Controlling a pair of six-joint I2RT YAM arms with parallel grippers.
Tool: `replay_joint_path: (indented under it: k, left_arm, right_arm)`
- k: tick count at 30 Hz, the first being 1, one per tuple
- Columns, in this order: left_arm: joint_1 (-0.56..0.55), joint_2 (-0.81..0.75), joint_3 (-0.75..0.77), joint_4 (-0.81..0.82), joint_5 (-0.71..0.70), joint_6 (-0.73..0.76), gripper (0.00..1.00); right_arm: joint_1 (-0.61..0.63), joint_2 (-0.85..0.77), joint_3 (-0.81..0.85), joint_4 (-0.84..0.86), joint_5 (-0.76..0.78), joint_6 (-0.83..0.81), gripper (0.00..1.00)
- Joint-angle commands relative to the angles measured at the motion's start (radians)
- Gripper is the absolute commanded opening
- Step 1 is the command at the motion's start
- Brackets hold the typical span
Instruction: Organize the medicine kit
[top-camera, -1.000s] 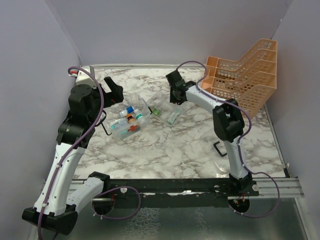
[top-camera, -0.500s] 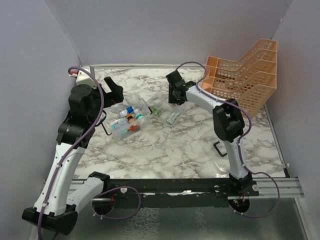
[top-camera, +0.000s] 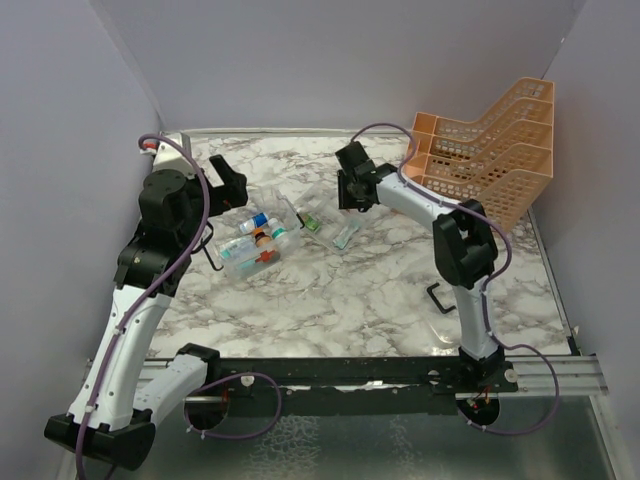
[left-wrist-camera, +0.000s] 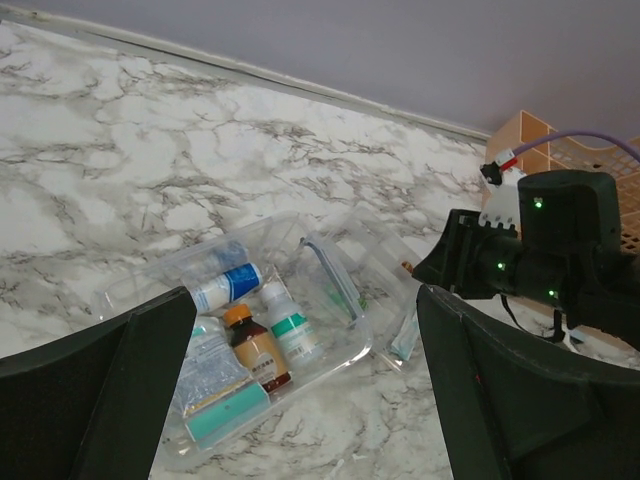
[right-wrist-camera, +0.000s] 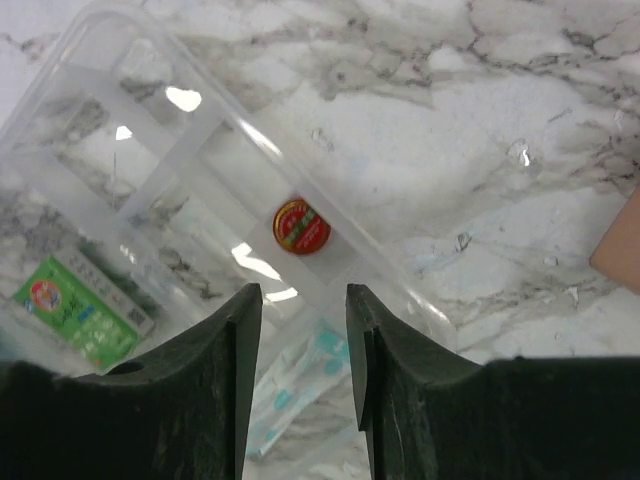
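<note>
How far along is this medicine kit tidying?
Done: bottles lie in the box; a red tin and green packet sit in the divided tray beside it. In hand: nothing; left gripper and right gripper are open, the right above the tray. Left, probably: tray into the box, then closing it.

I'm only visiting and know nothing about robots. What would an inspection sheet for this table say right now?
Surface: marble-patterned table; no spills seen.
Job's things: clear medicine kit box, open, holding small bottles; beside it a clear divided tray with a round red tin and a green sachet; loose black handle by the right arm.
Clutter: orange mesh rack, far right corner.
Grippers: left pincer wide open near the box, empty; right pincer open over the tray, empty.
Cables: purple cables looped along both arms.
Surroundings: plain grey walls.
</note>
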Motion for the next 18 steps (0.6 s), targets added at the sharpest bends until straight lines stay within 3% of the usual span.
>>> replay_joint_path:
  k: [1, 6, 18]
  left_arm:
    - [-0.004, 0.014, -0.036, 0.013, 0.012, -0.029, 0.97]
    - [-0.002, 0.036, -0.077, 0.007, -0.026, -0.08, 0.99]
    - [0.078, 0.068, -0.153, -0.091, -0.075, -0.15, 0.95]
  right_arm:
    - [-0.005, -0.134, -0.136, 0.142, -0.158, -0.11, 0.39]
    - [-0.001, -0.158, -0.193, 0.19, -0.331, -0.187, 0.39]
    - [0.039, -0.129, -0.191, 0.201, -0.371, -0.301, 0.45]
